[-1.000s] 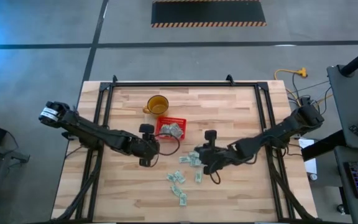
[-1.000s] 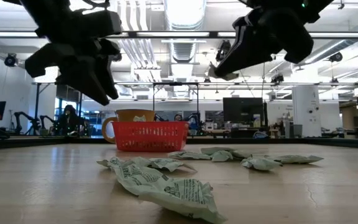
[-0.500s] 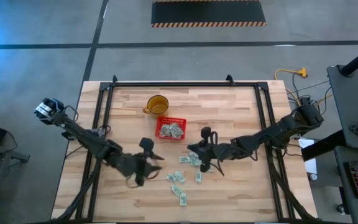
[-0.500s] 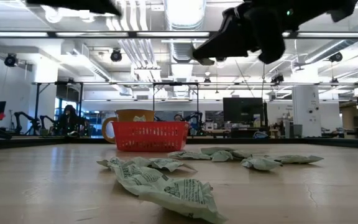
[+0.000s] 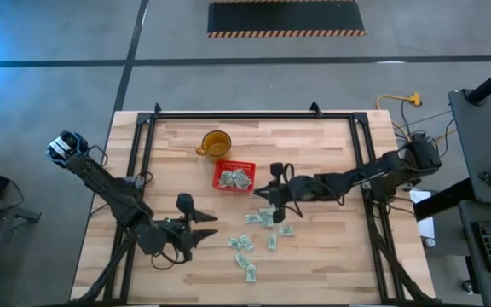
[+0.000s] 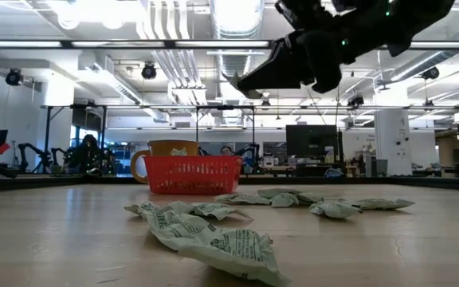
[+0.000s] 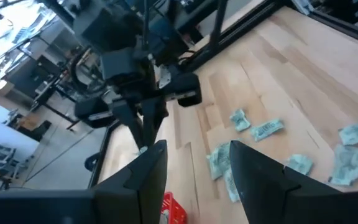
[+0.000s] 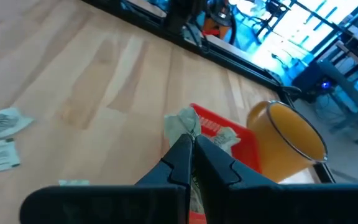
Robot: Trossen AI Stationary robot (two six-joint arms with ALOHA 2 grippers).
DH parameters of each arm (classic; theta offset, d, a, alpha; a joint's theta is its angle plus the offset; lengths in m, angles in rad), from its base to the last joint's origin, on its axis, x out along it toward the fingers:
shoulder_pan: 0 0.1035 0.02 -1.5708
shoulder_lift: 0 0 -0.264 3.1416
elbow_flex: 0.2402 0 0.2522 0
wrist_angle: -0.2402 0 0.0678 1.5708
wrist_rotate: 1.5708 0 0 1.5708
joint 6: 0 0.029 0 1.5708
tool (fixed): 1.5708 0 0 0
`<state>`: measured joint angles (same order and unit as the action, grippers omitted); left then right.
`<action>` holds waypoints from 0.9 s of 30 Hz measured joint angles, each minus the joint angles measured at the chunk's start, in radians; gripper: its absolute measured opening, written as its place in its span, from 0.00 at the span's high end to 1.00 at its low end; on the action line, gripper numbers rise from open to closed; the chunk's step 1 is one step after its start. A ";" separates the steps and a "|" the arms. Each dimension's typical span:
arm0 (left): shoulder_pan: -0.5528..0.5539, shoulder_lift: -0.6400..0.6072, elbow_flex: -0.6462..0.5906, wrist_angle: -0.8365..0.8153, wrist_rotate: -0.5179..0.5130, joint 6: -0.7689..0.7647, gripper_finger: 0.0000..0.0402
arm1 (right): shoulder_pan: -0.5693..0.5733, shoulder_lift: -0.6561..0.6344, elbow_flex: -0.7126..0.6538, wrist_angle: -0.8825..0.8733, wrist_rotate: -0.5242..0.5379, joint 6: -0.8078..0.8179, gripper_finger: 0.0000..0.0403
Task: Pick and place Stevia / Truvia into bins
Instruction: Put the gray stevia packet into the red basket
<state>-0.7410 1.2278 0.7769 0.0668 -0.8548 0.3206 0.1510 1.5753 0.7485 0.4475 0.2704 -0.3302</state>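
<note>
You are mid-carry: the right end effector (image 5: 262, 191), raised off the bench (image 5: 331, 256), is pinched closed on one pale green sachet (image 8: 184, 126) and hangs just beside the red basket (image 5: 233, 176), on the side away from the amber cup (image 5: 215, 142). From the right wrist, the sachet sticks up from between the closed fingertips (image 8: 183, 148) with the basket's rim and the cup directly beyond it, so the step in hand looks like the delivery leg, not the pick.

What the next move calls for, by this reading: carry the sachet on past the basket's near wall until it sits over the opening, then release. Let go early and it would likely land on the bench beside the basket; the light paper may also flutter, so a low release seems the safer choice.

The basket already holds a few sachets. The loose sachets (image 5: 254, 239) lie scattered on the bench on the basket's front side, some near it, others well apart towards the bench's front edge.

Your left end effector (image 5: 201, 230) waits well apart from the basket, near the front-left of the bench, its fingers spread with nothing between them and the loose sachets ahead of it.
</note>
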 joint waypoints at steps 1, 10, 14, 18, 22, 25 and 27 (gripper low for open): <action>0.000 0.000 0.000 0.004 -0.001 0.000 0.61 | -0.015 0.003 -0.004 0.008 -0.012 0.000 0.98; 0.000 0.005 -0.001 -0.001 -0.016 0.000 0.61 | -0.174 0.092 -0.013 0.163 -0.149 0.025 0.98; 0.000 0.009 -0.002 -0.003 -0.015 0.000 0.61 | -0.239 0.143 0.004 0.209 -0.225 0.079 0.98; 0.000 0.009 -0.006 -0.005 -0.015 0.000 0.61 | -0.300 0.200 0.021 0.222 -0.271 0.172 0.97; 0.000 0.009 -0.017 -0.005 -0.015 0.000 0.61 | -0.345 0.247 0.036 0.218 -0.341 0.234 0.90; 0.002 0.009 -0.027 -0.002 -0.015 0.000 0.61 | -0.354 0.266 0.044 0.216 -0.358 0.249 0.83; 0.002 0.010 -0.036 0.001 -0.014 0.000 0.61 | -0.355 0.266 0.045 0.215 -0.358 0.245 0.78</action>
<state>-0.7395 1.2373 0.7405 0.0681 -0.8692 0.3206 -0.2039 1.8410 0.7940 0.6628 -0.0879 -0.0856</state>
